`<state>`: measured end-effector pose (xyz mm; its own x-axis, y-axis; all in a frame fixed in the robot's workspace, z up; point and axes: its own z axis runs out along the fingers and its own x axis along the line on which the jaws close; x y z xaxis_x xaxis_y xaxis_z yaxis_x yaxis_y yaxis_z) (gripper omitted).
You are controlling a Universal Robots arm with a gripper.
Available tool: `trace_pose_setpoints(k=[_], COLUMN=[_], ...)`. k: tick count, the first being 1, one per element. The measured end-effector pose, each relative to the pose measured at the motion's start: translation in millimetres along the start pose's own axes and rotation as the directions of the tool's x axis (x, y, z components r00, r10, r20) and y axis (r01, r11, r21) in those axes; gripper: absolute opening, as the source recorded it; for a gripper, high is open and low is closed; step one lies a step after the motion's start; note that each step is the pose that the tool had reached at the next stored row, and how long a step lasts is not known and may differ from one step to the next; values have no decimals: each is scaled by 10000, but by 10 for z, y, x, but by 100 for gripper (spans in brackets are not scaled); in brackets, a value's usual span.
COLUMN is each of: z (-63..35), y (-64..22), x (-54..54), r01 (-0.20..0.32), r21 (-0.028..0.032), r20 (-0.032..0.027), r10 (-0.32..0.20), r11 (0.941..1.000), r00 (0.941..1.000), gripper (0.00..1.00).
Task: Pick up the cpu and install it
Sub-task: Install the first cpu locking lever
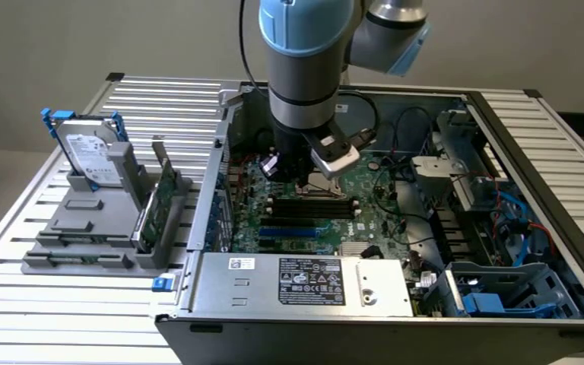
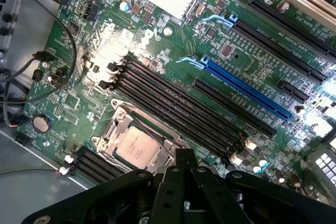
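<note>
The cpu (image 2: 137,149) is a small flat square chip with a dull silvery metal top and a thin pale rim around it. In the wrist view it lies flat in its socket (image 2: 114,125) on the green motherboard (image 2: 79,93), framed by the socket's shiny metal bracket, just beside the row of long black memory slots (image 2: 173,109). Its silver face shows faint printed marks too small to read.

The gripper (image 2: 185,157) is closed, its black fingers pressed together with nothing between them, and its tip hangs just beside the chip's edge; whether it touches the chip cannot be told. In the exterior view the arm (image 1: 307,61) reaches straight down into the open computer case (image 1: 535,228), and the gripper (image 1: 294,176) sits low over the board's middle.

Beyond the memory slots, a long blue card slot (image 2: 247,90) and several black ones run across the board. On the slatted worktop (image 1: 28,304), at the exterior view's left of the case, a grey rack (image 1: 79,228) holds a hard drive (image 1: 94,158) with a blue bracket and an upright green circuit card (image 1: 165,201).
</note>
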<state>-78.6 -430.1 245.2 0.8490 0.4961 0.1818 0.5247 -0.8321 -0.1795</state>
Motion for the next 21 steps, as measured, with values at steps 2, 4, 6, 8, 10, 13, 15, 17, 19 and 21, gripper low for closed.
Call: trace_pose_setpoints(k=[2,4,6,8,10,13,15,17,19,21], z=[8,20,35,48,63,86,102,114,127,138], y=[0,0,0,-1,-6,-10,-15,-19,-22,-26], x=[-4,-10,-17,-22,-27,-36,-42,-48,-53,-58], r01=[-12,-46,-117,-186,-261,-458,-608,-752,-909,-1061], r21=[26,36,33,33,30,-4,-30,-52,-72,-85], r20=[-19,-35,-54,-74,-95,-135,-160,-180,-196,-197], r10=[12,46,117,187,261,458,607,751,907,1059], r11=[10000,10000,9999,9998,9997,9990,9981,9972,9958,9943], r00=[10000,10000,9999,9998,9996,9989,9980,9970,9957,9942], gripper=[11,11,11,11,11,11,11,11,11,11])
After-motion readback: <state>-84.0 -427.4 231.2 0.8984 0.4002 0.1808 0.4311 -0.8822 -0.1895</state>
